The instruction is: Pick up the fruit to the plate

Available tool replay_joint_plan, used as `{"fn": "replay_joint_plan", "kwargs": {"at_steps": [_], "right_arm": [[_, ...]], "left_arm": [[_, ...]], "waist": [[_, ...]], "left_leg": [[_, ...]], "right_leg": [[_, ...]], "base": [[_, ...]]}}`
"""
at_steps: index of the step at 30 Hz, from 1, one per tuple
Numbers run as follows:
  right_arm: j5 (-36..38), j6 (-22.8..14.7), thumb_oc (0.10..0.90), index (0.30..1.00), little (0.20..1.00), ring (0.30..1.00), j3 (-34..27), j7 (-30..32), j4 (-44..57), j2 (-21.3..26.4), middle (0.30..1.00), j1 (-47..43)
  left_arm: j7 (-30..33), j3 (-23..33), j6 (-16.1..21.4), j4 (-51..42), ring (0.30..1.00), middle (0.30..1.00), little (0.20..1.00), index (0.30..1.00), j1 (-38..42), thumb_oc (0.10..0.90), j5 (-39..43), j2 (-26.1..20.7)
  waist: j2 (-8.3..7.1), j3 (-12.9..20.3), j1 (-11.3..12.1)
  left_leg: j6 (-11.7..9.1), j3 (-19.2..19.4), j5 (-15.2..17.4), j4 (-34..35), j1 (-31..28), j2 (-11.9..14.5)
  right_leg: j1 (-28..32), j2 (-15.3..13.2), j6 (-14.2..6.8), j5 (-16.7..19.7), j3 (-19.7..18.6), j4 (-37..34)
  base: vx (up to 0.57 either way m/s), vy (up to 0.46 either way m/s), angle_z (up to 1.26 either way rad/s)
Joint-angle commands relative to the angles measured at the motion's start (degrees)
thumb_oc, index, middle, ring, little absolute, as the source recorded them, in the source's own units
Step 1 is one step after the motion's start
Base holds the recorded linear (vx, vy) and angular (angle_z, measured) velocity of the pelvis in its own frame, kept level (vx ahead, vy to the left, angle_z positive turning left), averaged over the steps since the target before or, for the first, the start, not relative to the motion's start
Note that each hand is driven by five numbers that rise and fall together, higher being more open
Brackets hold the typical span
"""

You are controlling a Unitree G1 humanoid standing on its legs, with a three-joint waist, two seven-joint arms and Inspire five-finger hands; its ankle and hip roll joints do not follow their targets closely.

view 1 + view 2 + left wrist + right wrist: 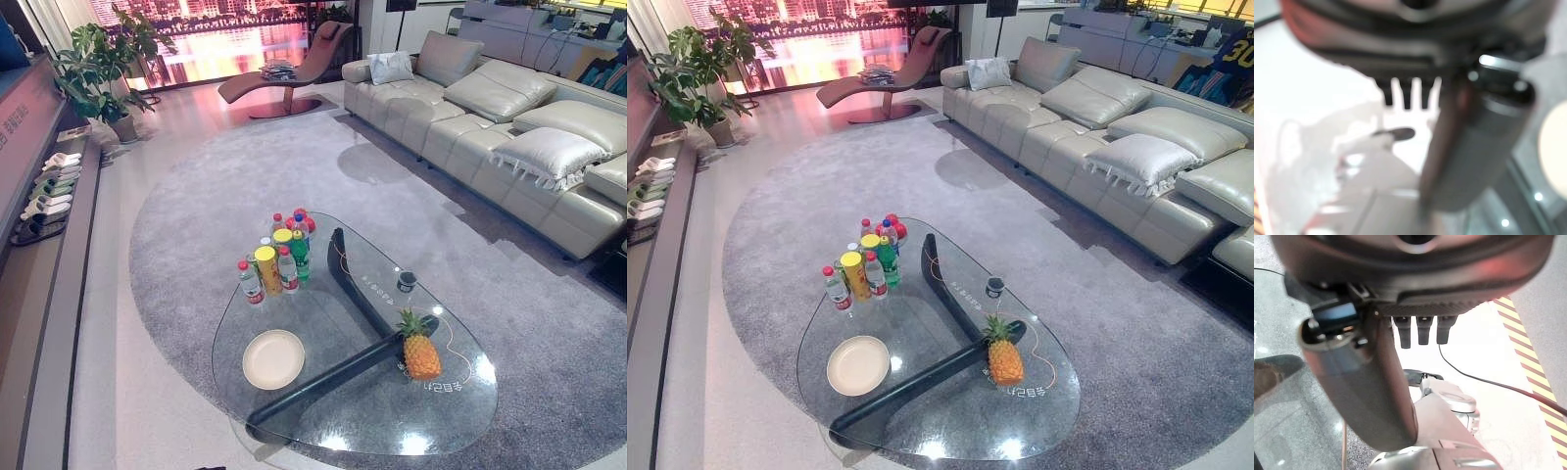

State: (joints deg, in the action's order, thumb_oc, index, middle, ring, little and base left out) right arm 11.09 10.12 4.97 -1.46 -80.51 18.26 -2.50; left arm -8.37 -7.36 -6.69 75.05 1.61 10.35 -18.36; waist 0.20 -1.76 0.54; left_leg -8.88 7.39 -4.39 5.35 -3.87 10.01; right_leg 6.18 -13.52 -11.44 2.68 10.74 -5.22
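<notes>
Left eye view: glass table (323, 411) on a grey rug (196, 196). Pineapple (420, 349) lying on the table's right side, well apart from the empty plate (273, 359) on its left. Cluster of bottles (278, 253) at the far edge; small dark cup (407, 281) beyond the pineapple. Sofa (490, 117) at right.

Right eye view: same layout.

Left wrist view: left hand (1469, 142), fingers straight, holding nothing.

Right wrist view: right hand (1366, 382), fingers straight, holding nothing.

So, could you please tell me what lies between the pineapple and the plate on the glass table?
In the left eye view, the table's dark base beam runs under the glass between the pineapple and the white plate.
</notes>
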Motion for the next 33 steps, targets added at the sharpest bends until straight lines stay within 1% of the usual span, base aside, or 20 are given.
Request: {"fn": "replay_joint_plan", "kwargs": {"at_steps": [1, 5, 6, 8, 11, 12, 13, 14, 17, 18, 20, 21, 23, 25, 26, 28, 32, 33], "right_arm": [[-2.7, 1.0, 0.8, 0.9, 0.9, 0.9, 0.0, 0.2, -3.1, 0.2, 0.9, -3.2], [-3.0, 1.5, 0.8, 0.9, 0.9, 0.9, 0.1, -0.1, -2.7, 0.3, 0.9, -2.8], [-2.8, 2.1, 0.8, 0.9, 0.9, 0.9, 0.5, -0.2, -2.1, 0.4, 0.9, -3.1], [-1.9, 2.7, 0.8, 0.9, 0.9, 0.9, 1.6, -0.1, -1.3, 0.7, 0.9, -4.8], [-1.9, 3.1, 0.8, 0.9, 0.9, 0.9, 2.5, 0.2, -1.4, 0.8, 0.9, -7.1], [-1.7, 3.4, 0.8, 0.9, 0.9, 0.9, 2.7, 0.3, -1.4, 0.9, 0.9, -7.7], [-1.5, 2.9, 0.8, 0.9, 0.9, 0.9, 3.0, 0.5, -1.4, 0.9, 0.9, -8.0], [-0.7, 3.2, 0.8, 0.9, 0.9, 0.9, 3.0, 0.4, -1.3, 1.3, 0.9, -8.7], [-0.6, 3.2, 0.8, 0.9, 0.9, 0.9, 2.7, 0.3, -0.3, 2.3, 0.9, -9.3], [0.4, 2.9, 0.8, 0.9, 0.9, 0.9, 3.0, 0.5, 0.3, 3.2, 0.9, -10.1], [1.5, 2.2, 0.8, 0.9, 0.9, 0.9, 3.1, 0.6, 0.7, 4.0, 0.9, -11.1], [3.1, 1.4, 0.8, 0.9, 0.9, 0.9, 3.1, 0.9, 1.7, 5.1, 0.9, -12.6], [4.7, -0.6, 0.8, 0.9, 0.9, 0.9, 3.5, 1.8, 2.5, 5.8, 0.9, -13.8], [6.9, -2.9, 0.8, 0.9, 0.9, 0.9, 3.8, 3.4, 4.2, 6.2, 0.9, -15.5], [8.3, -4.7, 0.8, 0.9, 0.9, 0.9, 3.9, 4.8, 5.1, 6.4, 0.9, -16.2], [9.9, -7.0, 0.8, 0.9, 0.9, 0.9, 3.4, 7.5, 7.3, 6.5, 0.9, -17.5], [10.9, -13.3, 0.8, 0.9, 0.9, 0.9, 2.8, 12.7, 10.3, 6.4, 0.9, -18.9], [11.0, -13.5, 0.8, 0.9, 0.9, 0.9, 2.7, 12.9, 10.4, 6.4, 0.9, -19.0]], "left_arm": [[-1.6, -0.6, 0.2, 3.9, 0.9, 0.9, 0.9, 0.9, 3.5, 0.8, -0.3, 2.2], [-1.4, -0.7, -0.2, 3.1, 0.9, 0.9, 0.9, 0.9, 2.9, 0.8, -0.1, 2.4], [-1.0, -1.3, -0.3, 2.4, 0.9, 0.9, 0.9, 0.9, 3.0, 0.8, 0.3, 2.5], [-0.6, -2.5, -0.2, 1.1, 0.9, 0.9, 0.9, 0.9, 4.2, 0.8, 1.9, 2.3], [-0.4, -3.0, -0.1, 0.2, 0.9, 0.9, 0.9, 0.9, 6.2, 0.8, 3.4, 2.4], [-0.4, -3.1, -0.3, 0.1, 0.9, 0.9, 0.9, 0.9, 6.8, 0.8, 3.7, 2.4], [-0.4, -3.2, -0.5, 0.0, 0.9, 0.9, 0.9, 0.9, 7.3, 0.8, 3.8, 2.3], [-1.0, -3.4, -0.4, 0.1, 0.9, 0.9, 0.9, 0.9, 8.0, 0.8, 3.5, 2.2], [-2.7, -4.4, 0.8, -0.2, 0.9, 0.9, 0.9, 0.9, 8.5, 0.8, 4.0, 1.8], [-3.0, -5.2, 1.8, -0.7, 0.9, 0.9, 0.9, 0.9, 9.2, 0.8, 5.4, 1.5], [-3.0, -5.8, 2.6, -1.1, 0.9, 0.9, 0.9, 0.9, 10.2, 0.8, 7.9, 1.2], [-2.5, -6.2, 3.9, -2.0, 0.9, 0.9, 0.9, 0.9, 12.0, 0.8, 11.3, 0.8], [-1.6, -6.4, 5.0, -3.4, 0.9, 0.9, 0.9, 0.9, 13.7, 0.8, 14.8, 0.4], [-0.7, -6.0, 5.9, -5.7, 0.9, 0.9, 0.9, 0.9, 15.8, 0.8, 18.5, -0.5], [-0.3, -5.7, 6.2, -6.6, 0.9, 0.9, 0.9, 0.9, 16.8, 0.8, 20.4, -1.0], [1.4, -5.1, 7.5, -8.4, 0.9, 0.9, 0.9, 0.9, 18.2, 0.8, 24.0, -1.7], [5.0, -3.9, 9.9, -10.1, 0.9, 0.9, 0.9, 0.9, 19.8, 0.8, 27.7, -2.8], [5.3, -3.8, 10.1, -10.1, 0.9, 0.9, 0.9, 0.9, 19.9, 0.8, 27.9, -2.8]], "waist": [[0.27, -3.7, 0.8], [0.41, -4.7, 0.8], [0.53, -5.7, 0.8], [0.79, -8.8, 0.7], [1.17, -13.7, 0.8], [1.23, -14.6, 0.8], [1.26, -15.3, 0.8], [1.3, -17.0, 0.8], [1.33, -19.3, 0.8], [1.41, -20.8, 0.8], [1.51, -22.3, 0.9], [1.51, -24.3, 0.8], [1.54, -25.9, 0.7], [1.26, -27.3, 0.6], [1.04, -27.9, 0.6], [0.64, -28.0, 0.4], [0.18, -28.0, 0.0], [0.14, -28.0, 0.0]], "left_leg": [[0.6, 0.8, 2.3, -0.3, -1.8, 3.0], [0.6, 0.6, 2.1, -0.3, -0.6, 2.8], [0.6, 0.5, 1.8, -0.3, 0.5, 2.7], [0.9, 0.0, 1.1, -0.3, 3.3, 2.4], [1.8, -1.4, 0.5, -0.3, 7.7, 1.1], [2.0, -1.6, 0.4, -0.3, 8.8, 0.9], [2.2, -1.9, 0.4, -0.3, 9.5, 0.6], [2.4, -2.5, 0.2, -0.3, 11.2, 0.1], [2.7, -3.2, -0.3, -0.3, 13.0, -0.7], [2.6, -3.3, -0.8, -0.3, 14.2, -1.0], [2.6, -3.5, -1.4, -0.8, 15.5, -1.1], [2.4, -4.0, -1.5, -3.1, 18.6, -1.3], [2.4, -4.4, -1.3, -5.7, 21.7, -1.7], [2.4, -4.6, -0.8, -8.9, 25.1, -2.2], [2.4, -4.9, -0.6, -10.5, 26.9, -2.4], [2.3, -5.8, 0.0, -14.2, 31.3, -2.6], [2.3, -6.5, 0.9, -18.5, 36.9, -2.8], [2.3, -6.5, 1.0, -18.8, 37.3, -2.8]], "right_leg": [[-1.9, -3.2, -0.1, 3.0, 1.2, 0.2], [-3.2, -3.1, -0.1, 3.3, 0.8, 0.2], [-4.4, -3.0, 0.0, 3.5, 0.3, 0.2], [-7.5, -2.8, 0.3, 4.4, -0.6, 0.2], [-12.3, -2.0, 0.9, 5.5, -2.2, 0.2], [-13.3, -1.8, 1.1, 5.8, -2.5, 0.2], [-14.1, -1.7, 1.2, 5.9, -2.7, 0.2], [-15.6, -1.4, 1.4, 6.1, -3.0, 0.2], [-17.5, -1.3, 1.5, 6.7, -2.9, 0.2], [-18.5, -1.2, 1.6, 7.0, -2.8, 0.2], [-20.0, -1.2, 1.8, 7.0, -2.7, 1.2], [-22.9, -1.3, 2.2, 6.6, -2.9, 3.7], [-25.8, -1.4, 2.4, 6.1, -3.3, 6.2], [-29.0, -1.6, 2.5, 5.4, -3.8, 9.0], [-30.8, -1.7, 2.4, 5.1, -4.0, 10.5], [-34.7, -1.7, 2.5, 4.4, -4.5, 13.6], [-40.1, -1.5, 2.5, 3.8, -5.4, 17.0], [-40.4, -1.5, 2.5, 3.7, -5.5, 17.3]], "base": [[0.05, 0.0, -0.01], [0.04, 0.0, 0.0], [-0.1, 0.001, -0.02], [-0.2, 0.001, -0.06], [-0.18, -0.006, -0.02], [-0.17, -0.009, -0.08], [-0.15, -0.015, -0.04], [-0.13, -0.019, 0.04], [-0.1, -0.009, 0.03], [-0.11, 0.002, -0.01], [-0.15, 0.0, 0.0], [-0.19, -0.006, 0.0], [-0.18, -0.019, 0.04], [-0.17, -0.039, 0.05], [-0.15, -0.047, 0.06], [-0.12, -0.046, 0.09], [-0.07, -0.044, 0.11], [-0.07, -0.044, 0.02]]}}
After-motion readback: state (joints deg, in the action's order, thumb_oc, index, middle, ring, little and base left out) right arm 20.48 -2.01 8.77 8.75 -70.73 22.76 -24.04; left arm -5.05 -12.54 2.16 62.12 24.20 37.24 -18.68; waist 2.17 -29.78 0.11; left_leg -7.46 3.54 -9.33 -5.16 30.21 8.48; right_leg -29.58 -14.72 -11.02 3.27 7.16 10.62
